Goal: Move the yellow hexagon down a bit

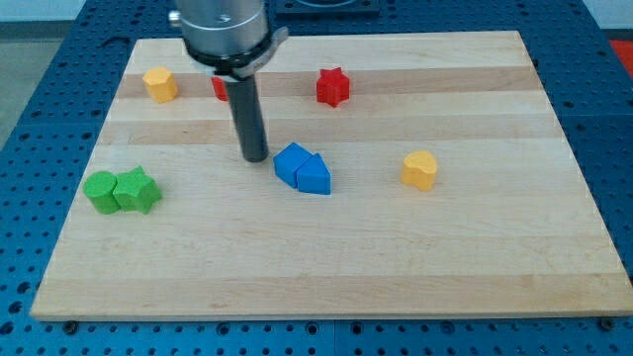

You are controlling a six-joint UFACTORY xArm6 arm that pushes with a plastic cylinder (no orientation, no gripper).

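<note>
Yellow hexagon [159, 84] left of my tip [255, 157]

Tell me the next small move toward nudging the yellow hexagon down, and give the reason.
Probably travel up and to the view's left, ending just above the yellow hexagon. My tip now sits mid-board, beside the two blue blocks and well below and to the right of the hexagon. Pushing it toward the view's bottom needs contact from its top side.

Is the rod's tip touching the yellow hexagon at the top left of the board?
No: my tip stands near the board's middle, just left of the two blue blocks, far from the yellow hexagon.
</note>
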